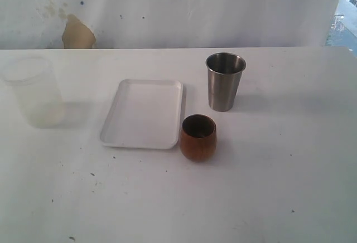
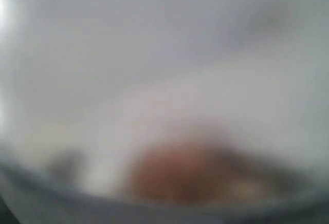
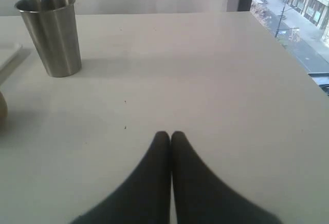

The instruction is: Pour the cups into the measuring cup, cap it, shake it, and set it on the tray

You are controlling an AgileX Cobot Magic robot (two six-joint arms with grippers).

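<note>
Above the white table (image 3: pixel 216 70), your right gripper (image 3: pixel 170 134) is pinched shut on nothing; your left gripper's jaws are lost in blur, so you cannot tell

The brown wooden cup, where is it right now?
In the exterior view the wooden cup stands right of centre on the table, beside the near right corner of the white tray, with the steel tumbler behind it.

On my counter (image 1: pixel 279 170) the white tray (image 1: pixel 142 115) lies flat. The brown wooden cup (image 1: pixel 197 137) stands just beside its corner, and the steel tumbler (image 1: pixel 225 81) stands upright behind.
</note>
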